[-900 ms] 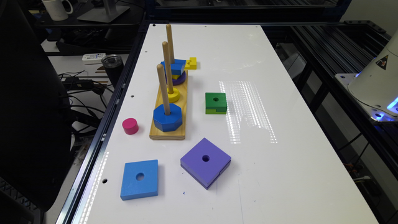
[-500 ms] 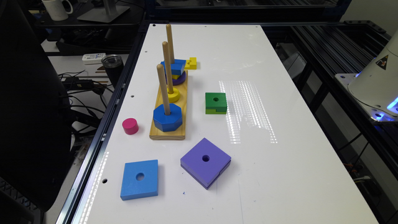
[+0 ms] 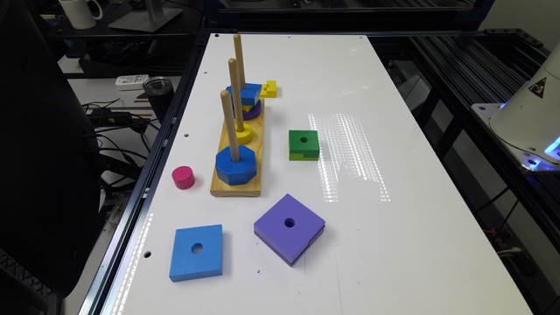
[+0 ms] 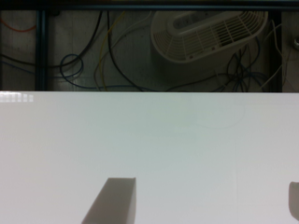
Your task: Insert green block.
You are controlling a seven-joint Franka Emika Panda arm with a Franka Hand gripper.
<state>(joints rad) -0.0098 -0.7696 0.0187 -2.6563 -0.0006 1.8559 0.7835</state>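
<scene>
The green block [image 3: 303,145] lies flat on a lime-green piece on the white table [image 3: 393,245], its centre hole facing up, a little to the exterior view's right of the wooden peg base [image 3: 236,187]. Three upright pegs stand on that base. The nearest peg [image 3: 229,124] carries a blue octagon [image 3: 236,165], the middle one a yellow ring [image 3: 243,132], the far one a blue square over a purple piece [image 3: 244,93]. In the wrist view my gripper [image 4: 203,203] hangs above bare table, two grey fingertips [image 4: 114,200] set wide apart with nothing between them.
A purple square [image 3: 289,227] and a flat blue square [image 3: 196,252] lie near the front. A pink cylinder [image 3: 183,177] sits beside the base, a small yellow piece [image 3: 269,89] behind it. The robot's white base [image 3: 531,113] stands at the right edge. A dark chair [image 3: 43,153] is left.
</scene>
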